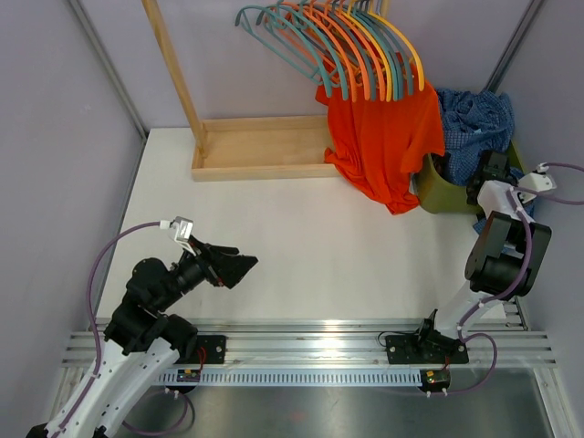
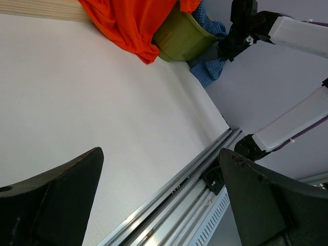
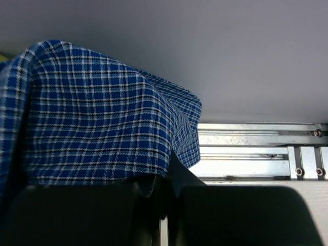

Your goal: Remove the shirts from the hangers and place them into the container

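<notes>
Cloth, top view: my right gripper (image 1: 493, 171) sits at the container (image 1: 434, 189) rim, check shirt (image 1: 470, 119) heaped just beyond my fingertips. The orange shirt (image 1: 383, 137) hangs below the hangers (image 1: 347, 46), toward their right end.

Left wrist: left gripper (image 2: 160, 151) gapes wide, empty, shirts far ahead.

Right wrist: fingers (image 3: 246, 215) clamped on a check fold betw. them. Prob. soft, light, floppy, so I'd grab bunched fabric nr the collar.

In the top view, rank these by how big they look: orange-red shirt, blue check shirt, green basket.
1. orange-red shirt
2. blue check shirt
3. olive-green basket, mostly hidden under the shirts; only its visible part is counted.
</notes>
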You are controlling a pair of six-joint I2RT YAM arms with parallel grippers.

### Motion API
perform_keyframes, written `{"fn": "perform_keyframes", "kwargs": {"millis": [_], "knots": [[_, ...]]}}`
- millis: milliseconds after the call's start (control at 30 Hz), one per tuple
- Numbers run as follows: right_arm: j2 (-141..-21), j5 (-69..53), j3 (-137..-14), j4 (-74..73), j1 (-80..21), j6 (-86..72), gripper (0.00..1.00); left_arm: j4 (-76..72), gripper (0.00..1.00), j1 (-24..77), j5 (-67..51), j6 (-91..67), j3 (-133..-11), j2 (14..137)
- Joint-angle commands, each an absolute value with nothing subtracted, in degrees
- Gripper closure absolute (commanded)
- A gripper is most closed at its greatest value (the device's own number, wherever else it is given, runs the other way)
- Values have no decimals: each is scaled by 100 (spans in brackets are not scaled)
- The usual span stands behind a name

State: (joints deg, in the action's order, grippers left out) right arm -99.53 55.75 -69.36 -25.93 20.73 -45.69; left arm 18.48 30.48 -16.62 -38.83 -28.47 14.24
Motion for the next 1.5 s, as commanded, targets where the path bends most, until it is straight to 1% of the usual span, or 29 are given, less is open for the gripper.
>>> {"fn": "perform_keyframes", "kwargs": {"millis": [0,67,167,233,267,300,367,467,533,600,633,667,700,733,767,800,833,867,1000,1033,1100,1133,1167,1233,1300,1400,1467], "knots": [[-9853,5373,-7234,-2603,2127,-4827,100,1854,1,3050,-1600,-3788,-2988,1371],[-9686,5151,-7111,-2471,2136,-4782,100,1863,1,3050,-1608,-3788,-2997,1380],[-9002,4615,-6822,-1821,2127,-4492,100,1854,1,3050,-1608,-3814,-2971,1397],[-8387,3966,-6567,-1075,2136,-4141,100,1820,1,3050,-1600,-3849,-2927,1389],[-7993,3451,-6513,-829,2127,-4053,100,1750,1,3050,-1608,-3867,-2883,1389],[-7841,3176,-6460,-330,2127,-3921,100,1714,1,3050,-1608,-3893,-2848,1397],[-7551,2553,-6468,216,2127,-3902,100,1618,1,3050,-1635,-3946,-2795,1450],[-7497,1962,-6766,667,2118,-3885,100,1547,1,3050,-1644,-3981,-2786,1512],[-7777,1592,-7213,922,2118,-3972,100,1521,1,3050,-1635,-3990,-2777,1538],[-8312,1284,-7662,792,2118,-4060,100,1485,1,3050,-1626,-3999,-2769,1538],[-8541,1196,-8230,652,2118,-4104,100,1468,1,3050,-1609,-4008,-2769,1538],[-9100,1047,-8583,128,2101,-4139,100,1485,1,3050,-1608,-4008,-2777,1538],[-9410,985,-8970,-268,2083,-4183,100,1485,1,3050,-1600,-4025,-2769,1538],[-9735,932,-9678,-533,2022,-4149,100,1494,1,3050,-1591,-4034,-2777,1512],[-10391,888,-10051,-1154,1978,-4105,100,1538,1,3050,-1565,-4034,-2795,1494],[-10702,896,-10403,-1508,1943,-4000,100,1573,1,3050,-1556,-4034,-2821,1477],[-10983,992,-10998,-1851,1829,-3956,100,1625,1,3050,-1503,-4025,-2873,1424],[-11404,1367,-11178,-2394,1767,-3955,100,1765,1,3050,-1459,-3999,-2909,1380],[-11943,1933,-10916,-2592,1538,-4008,100,2100,1,3050,-1266,-3894,-3050,1222],[-12136,1951,-11081,-2775,1503,-3999,100,2161,1,3050,-1248,-3885,-3059,1204],[-12926,1881,-11537,-3635,1442,-3851,100,2206,1,3050,-1257,-3885,-3102,1187],[-13216,1846,-12123,-3961,1415,-3780,100,2223,1,3050,-1257,-3885,-3103,1204],[-13741,1872,-12407,-4608,1380,-3701,100,2250,1,3050,-1274,-3885,-3111,1187],[-14070,1960,-12856,-4991,1345,-3604,100,2311,1,3050,-1257,-3885,-3120,1169],[-14177,2074,-12798,-5080,1336,-3569,100,2320,1,3050,-1231,-3885,-3094,1108],[-13949,2030,-12193,-4773,1336,-3498,100,2320,1,3050,-1230,-3911,-3041,1046],[-13748,1961,-12042,-4703,1336,-3463,100,2294,1,3050,-1257,-3937,-3015,1037]]}}
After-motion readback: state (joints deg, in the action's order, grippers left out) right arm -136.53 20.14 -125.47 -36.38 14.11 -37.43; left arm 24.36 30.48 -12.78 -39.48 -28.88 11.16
